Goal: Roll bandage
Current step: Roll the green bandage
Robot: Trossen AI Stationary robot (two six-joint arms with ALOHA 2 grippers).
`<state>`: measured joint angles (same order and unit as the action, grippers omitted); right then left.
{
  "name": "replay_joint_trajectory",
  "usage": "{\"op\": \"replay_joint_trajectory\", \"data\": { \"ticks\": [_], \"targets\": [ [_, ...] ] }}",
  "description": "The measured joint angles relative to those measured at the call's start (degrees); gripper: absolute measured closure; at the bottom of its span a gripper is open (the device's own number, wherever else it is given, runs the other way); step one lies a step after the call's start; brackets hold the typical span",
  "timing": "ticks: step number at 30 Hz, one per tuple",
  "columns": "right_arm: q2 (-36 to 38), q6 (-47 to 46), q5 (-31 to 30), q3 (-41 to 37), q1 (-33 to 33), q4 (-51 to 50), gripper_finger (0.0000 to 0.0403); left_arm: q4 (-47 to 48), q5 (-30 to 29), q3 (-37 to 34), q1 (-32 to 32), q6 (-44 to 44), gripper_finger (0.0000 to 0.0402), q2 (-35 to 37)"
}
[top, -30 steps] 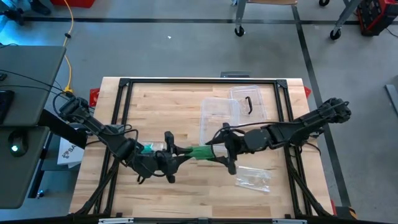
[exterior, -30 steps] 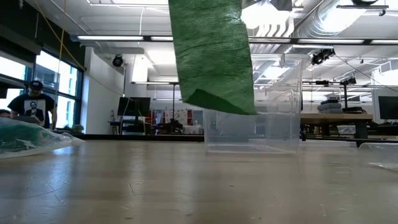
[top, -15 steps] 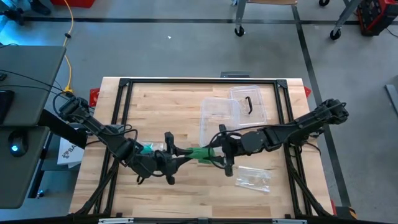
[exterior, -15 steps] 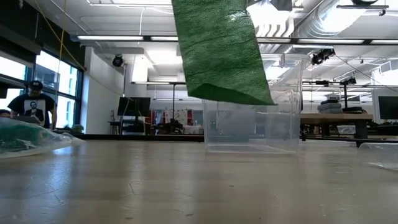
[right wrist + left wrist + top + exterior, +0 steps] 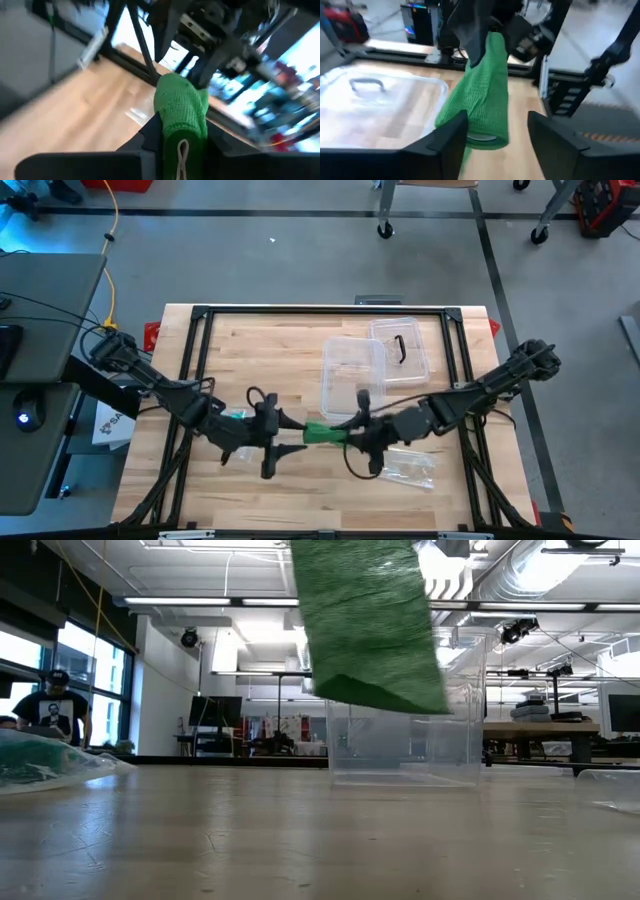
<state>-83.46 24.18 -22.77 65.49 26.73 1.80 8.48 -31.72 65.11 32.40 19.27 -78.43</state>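
Left gripper (image 5: 492, 137) now spread off green bandage (image 5: 482, 95), right gripper (image 5: 181, 131) pinching it, wrist views only

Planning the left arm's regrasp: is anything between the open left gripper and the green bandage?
Nothing visible. The green bandage hangs directly ahead of the left gripper, open jaws apart from it. The right gripper pinches its far end.

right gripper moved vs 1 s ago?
Yes. In the high view the right gripper has moved slightly down the picture, away from the clear box, closing on the green bandage.
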Motion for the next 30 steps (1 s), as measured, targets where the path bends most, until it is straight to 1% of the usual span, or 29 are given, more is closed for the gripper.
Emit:
{"op": "replay_joint_trajectory", "data": {
  "ticks": [3, 5, 7, 10, 14, 16, 17, 19, 22, 24, 25, 27, 30],
  "targets": [
    [-0.4, 8.4, -5.8, -0.1, 2.2, -0.3, 0.0334, -5.1, 2.2, -2.6, -1.7, 4.0, 0.0174, 0.0],
    [-0.7, 12.3, -9.7, -0.1, 3.6, -0.3, 0.0335, -8.4, 3.2, -4.4, -2.9, 5.8, 0.0167, 0.1],
    [-1.0, 15.4, -12.7, -0.1, 4.8, -0.3, 0.0336, -9.5, 3.4, -5.2, -3.9, 6.0, 0.0164, 0.0],
    [-1.1, 18.5, -15.9, -0.1, 6.2, -0.4, 0.0336, -9.6, 3.7, -5.4, -5.1, 6.2, 0.0163, 0.0],
    [-0.9, 20.3, -19.1, 0.1, 7.9, 0.7, 0.0336, -7.0, 4.7, -5.8, -5.5, 6.2, 0.0163, 0.3],
    [-0.9, 20.9, -19.6, 0.1, 8.5, 0.7, 0.0336, -5.4, 4.4, -5.8, -5.3, 6.1, 0.0162, 1.4],
    [-0.9, 20.9, -19.6, 0.1, 8.8, 0.7, 0.0336, -5.3, 4.2, -5.7, -5.2, 5.1, 0.0162, 1.8],
    [-0.9, 20.9, -19.6, 0.1, 9.1, 1.3, 0.0336, -5.4, 4.2, -5.5, -4.4, 0.0, 0.0162, 2.0],
    [-0.9, 20.8, -19.5, 0.1, 9.1, 3.1, 0.0336, -4.9, 4.1, -5.6, -2.8, -13.1, 0.0162, 1.6],
    [-0.9, 20.9, -19.0, 0.1, 9.1, 4.5, 0.0336, -5.0, 2.1, -5.6, -2.0, -20.8, 0.0162, 0.9],
    [-0.9, 20.9, -18.9, 0.1, 9.1, 5.4, 0.0336, -5.6, -0.1, -5.6, -1.7, -22.6, 0.0162, 0.3],
    [-0.9, 20.9, -18.8, 0.1, 9.1, 7.2, 0.0336, -6.9, -4.3, -5.6, -2.1, -23.3, 0.0162, -1.3],
    [-0.9, 21.3, -18.4, 0.1, 9.1, 8.7, 0.0336, -11.8, -5.5, -5.6, -3.5, -23.0, 0.0162, -3.6]
  ]
}}
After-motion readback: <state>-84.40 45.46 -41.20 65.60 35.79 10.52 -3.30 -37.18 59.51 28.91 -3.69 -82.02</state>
